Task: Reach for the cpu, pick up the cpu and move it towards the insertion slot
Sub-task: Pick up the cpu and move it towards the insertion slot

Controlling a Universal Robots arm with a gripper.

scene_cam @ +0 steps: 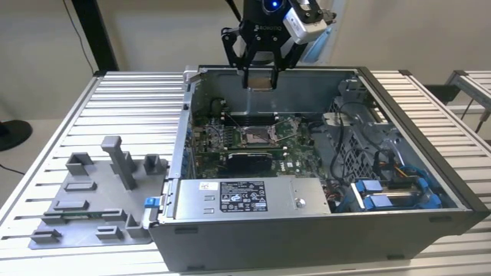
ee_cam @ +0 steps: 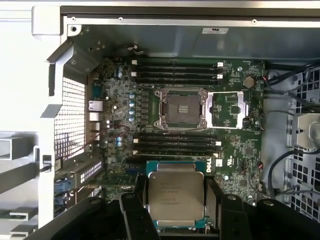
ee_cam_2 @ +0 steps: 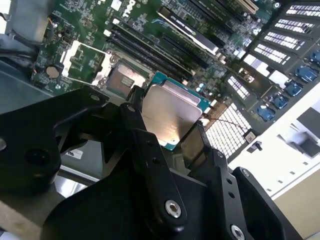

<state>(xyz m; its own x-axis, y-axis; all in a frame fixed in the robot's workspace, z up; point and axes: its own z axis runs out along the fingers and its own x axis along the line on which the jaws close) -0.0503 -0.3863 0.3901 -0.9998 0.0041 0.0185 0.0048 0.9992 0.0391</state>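
The black two-fingered gripper (scene_cam: 261, 72) hung above the far wall of the open grey metal computer case (scene_cam: 322, 230), its fingers clamped on two opposite edges of the cpu (scene_cam: 261, 81), a small thin square chip. In both wrist views the chip showed a silvery-white metal top face on a teal-green backing (ee_cam: 176, 197) (ee_cam_2: 170, 117), held flat between the dark fingers (ee_cam: 212, 200) and clear of everything below it.

The insertion slot (scene_cam: 256, 135), a square metal-framed socket with a dark centre, lay on the green circuit board (scene_cam: 295, 164) on the floor of the case, well below the held chip. In the first wrist view the socket (ee_cam: 180, 108) stood uncovered, its metal load plate (ee_cam: 226, 110) swung open beside it, with rows of black memory slots (ee_cam: 177, 71) on either side. In the second wrist view the socket (ee_cam_2: 122, 80) showed beyond the chip's edge.

The case stood on a ribbed aluminium worktop (scene_cam: 130, 109). Toward the worktop's near corner, on the exterior view's left, just beside the case, lay a flat grey plastic tray (scene_cam: 92, 227) bearing grey blocks and an upright post (scene_cam: 123, 164). A silver power supply box (scene_cam: 249, 198) ran along the case's near wall.
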